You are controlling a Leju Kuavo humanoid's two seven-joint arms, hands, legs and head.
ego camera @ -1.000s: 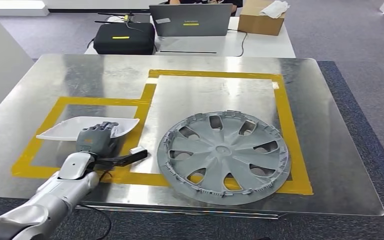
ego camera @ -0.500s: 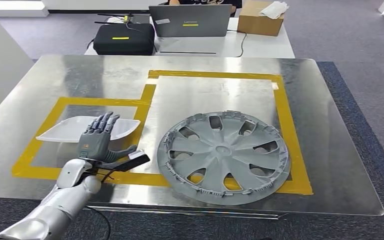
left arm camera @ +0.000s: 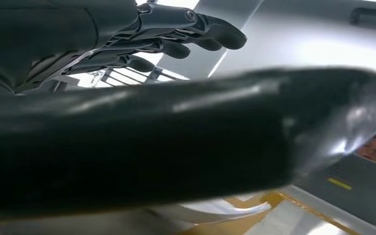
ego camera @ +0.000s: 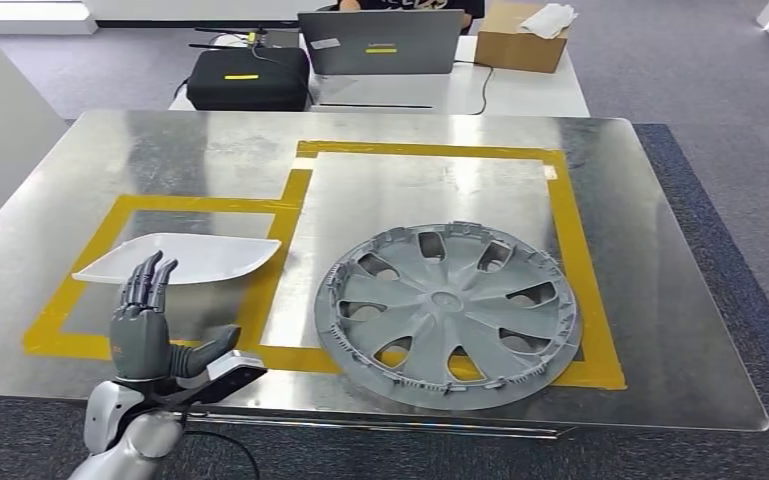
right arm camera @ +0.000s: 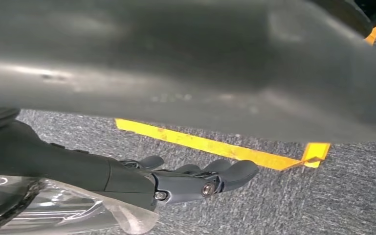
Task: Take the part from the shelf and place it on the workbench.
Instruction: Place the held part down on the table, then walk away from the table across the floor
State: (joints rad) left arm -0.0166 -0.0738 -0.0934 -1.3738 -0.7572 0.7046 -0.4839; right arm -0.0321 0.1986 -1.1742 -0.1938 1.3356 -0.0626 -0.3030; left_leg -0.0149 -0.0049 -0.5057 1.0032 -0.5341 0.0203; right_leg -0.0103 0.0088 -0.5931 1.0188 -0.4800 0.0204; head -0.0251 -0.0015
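Observation:
The white curved part (ego camera: 175, 258) lies flat on the metal workbench (ego camera: 380, 190), inside the left box of yellow tape. My left hand (ego camera: 145, 335) hovers near the bench's front edge, just short of the part and apart from it, fingers straight and spread, holding nothing. In the left wrist view its thick thumb (left arm camera: 176, 142) crosses the picture, the fingers (left arm camera: 186, 29) are extended beyond it, and an edge of the white part (left arm camera: 215, 211) shows beneath. My right hand (right arm camera: 186, 183) hangs over grey carpet, fingers stretched out and empty.
A grey wheel cover (ego camera: 448, 312) lies in the larger taped box on the right half of the bench. Behind the bench a table carries a black case (ego camera: 248, 76), a laptop (ego camera: 382, 40) and a cardboard box (ego camera: 525, 40). Yellow floor tape (right arm camera: 215, 145) runs under my right hand.
My left hand has let go of the white part, spread its fingers and drawn back toward the bench's front edge. The part stays in the left taped box.

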